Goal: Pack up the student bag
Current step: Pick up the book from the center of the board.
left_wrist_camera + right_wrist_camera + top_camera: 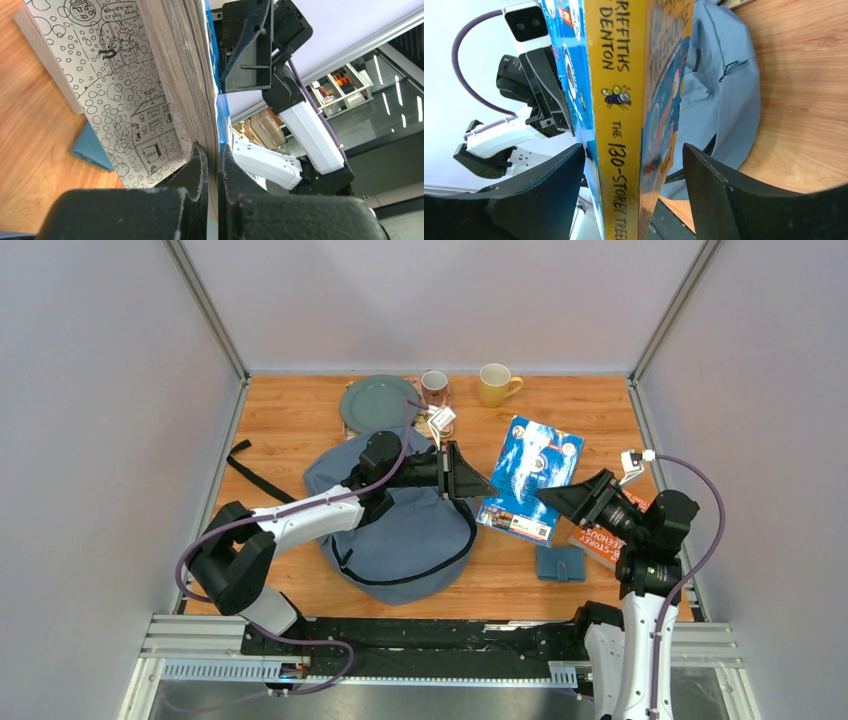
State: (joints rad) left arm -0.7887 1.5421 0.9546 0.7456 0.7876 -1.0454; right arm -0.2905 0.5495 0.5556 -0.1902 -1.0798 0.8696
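The grey-blue student bag [410, 530] lies at centre-left with its black zipper open; it also shows in the right wrist view [724, 90]. A blue book with a yellow spine, "The 130-Storey Treehouse" [530, 475], is held in the air just right of the bag. My left gripper [483, 485] reaches over the bag and is shut on the book's left edge, pinching the cover and some pages [213, 150]; an illustrated page [125, 90] shows beside it. My right gripper [552, 498] is open, its jaws on either side of the spine [624, 125], apart from it.
An orange book [600, 543] lies under my right arm, with a small blue wallet [560, 563] in front of it. At the back stand a grey-green plate [378, 403], a brown mug [434, 387], a yellow mug [497, 383] and a patterned tray [440, 420].
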